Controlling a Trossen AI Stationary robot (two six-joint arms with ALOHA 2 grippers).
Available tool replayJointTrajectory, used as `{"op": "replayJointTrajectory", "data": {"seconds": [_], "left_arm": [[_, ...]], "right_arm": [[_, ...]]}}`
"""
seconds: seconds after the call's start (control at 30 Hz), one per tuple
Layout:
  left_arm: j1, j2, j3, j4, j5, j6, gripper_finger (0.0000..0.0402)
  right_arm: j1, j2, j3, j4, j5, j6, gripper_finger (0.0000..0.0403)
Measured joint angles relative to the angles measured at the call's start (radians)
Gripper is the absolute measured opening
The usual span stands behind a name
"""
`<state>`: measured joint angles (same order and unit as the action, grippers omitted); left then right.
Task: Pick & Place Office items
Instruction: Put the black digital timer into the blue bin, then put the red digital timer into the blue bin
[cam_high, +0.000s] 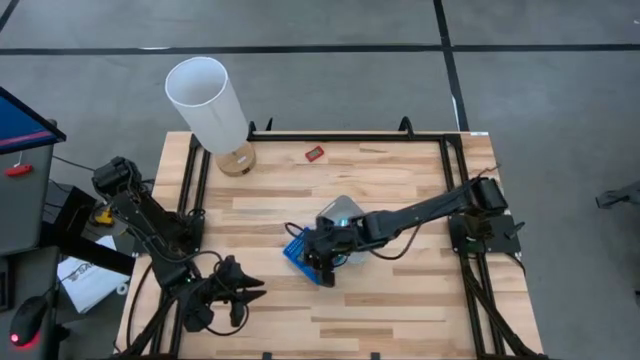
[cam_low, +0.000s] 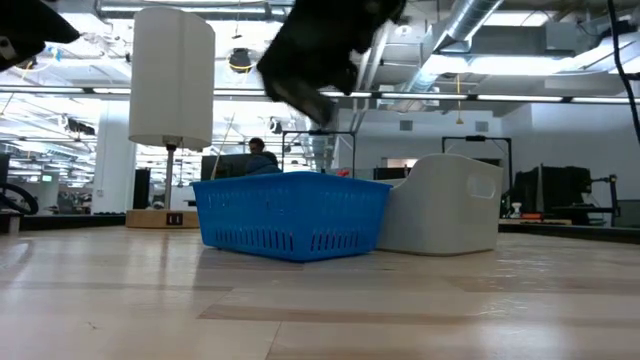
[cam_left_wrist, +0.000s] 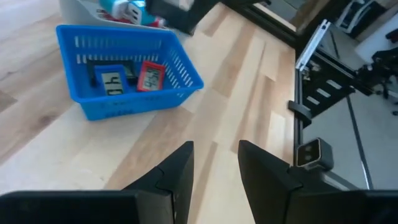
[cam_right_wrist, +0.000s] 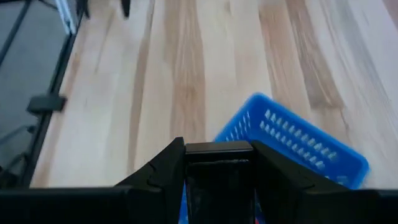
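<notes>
My right gripper (cam_high: 320, 264) hangs over the near part of the blue tray (cam_high: 295, 250), shut on a black blocky piece (cam_right_wrist: 219, 167); in the low view it hovers above the tray (cam_low: 290, 215). Inside the blue tray lie a blue piece (cam_left_wrist: 112, 79) and a red piece (cam_left_wrist: 149, 74). The clear-grey tray (cam_high: 342, 212) stands just behind, with several small pieces (cam_left_wrist: 124, 9) in it. One red piece (cam_high: 314, 152) lies flat on the table near the far edge. My left gripper (cam_left_wrist: 214, 171) waits open at the near left (cam_high: 245, 290). My right gripper pinches the black piece (cam_right_wrist: 219, 155) between its two fingers (cam_right_wrist: 171, 168), coming from above. The piece is lifted clear, above the blue tray. Which part of it the fingers are on cannot be told.
A tall white cylinder on a wooden base (cam_high: 210, 98) stands at the far left corner. Black frame rails (cam_high: 450, 160) border the tabletop. Bare wood (cam_high: 400, 310) lies near and right of the trays. A person (cam_low: 262, 152) sits far behind in the room.
</notes>
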<state>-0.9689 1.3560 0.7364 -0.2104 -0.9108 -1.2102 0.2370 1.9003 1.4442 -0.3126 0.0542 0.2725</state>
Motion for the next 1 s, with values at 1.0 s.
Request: {"op": "replayJointTrajectory", "data": {"seconds": [1.0], "left_arm": [[-0.008, -0.010, 0.000, -0.019, 0.000, 0.000, 0.0122]], "right_arm": [[-0.106, 0.049, 0.021, 0.013, -0.082, -0.025, 0.0192]]}}
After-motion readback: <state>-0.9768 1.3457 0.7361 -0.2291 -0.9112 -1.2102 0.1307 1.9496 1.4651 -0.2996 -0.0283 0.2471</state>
